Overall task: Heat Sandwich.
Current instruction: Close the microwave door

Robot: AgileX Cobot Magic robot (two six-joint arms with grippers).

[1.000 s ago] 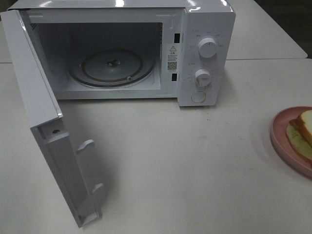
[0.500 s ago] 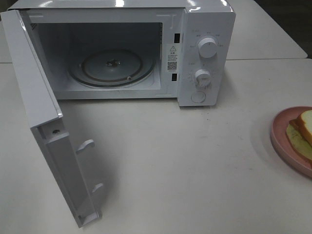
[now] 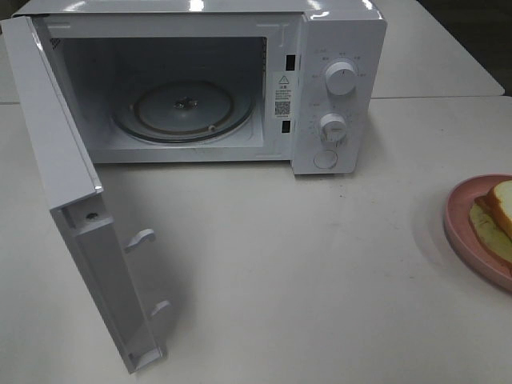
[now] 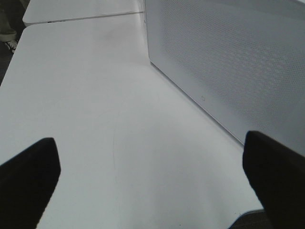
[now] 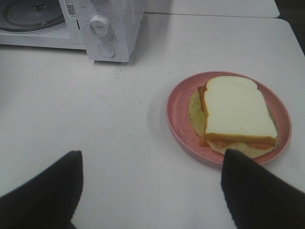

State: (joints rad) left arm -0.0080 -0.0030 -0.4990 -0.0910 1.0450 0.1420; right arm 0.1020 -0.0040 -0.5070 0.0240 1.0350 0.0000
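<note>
The left tool (image 4: 152,179) hangs above the white worktop (image 4: 90,95) with its jaws spread wide and nothing between them. Its two dark fingertips (image 4: 28,176) show only as blunt black shapes at the edges of the picture, both clear of the surface. Beside the tool stands the white microwave door (image 4: 228,62), a flat panel covered with a fine dotted mesh pattern, upright on its lower edge just above the worktop. Beyond it a thin seam marks where a second white worktop (image 4: 81,9) butts against the first. A faint curved scuff crosses the bare surface under the tool.
</note>
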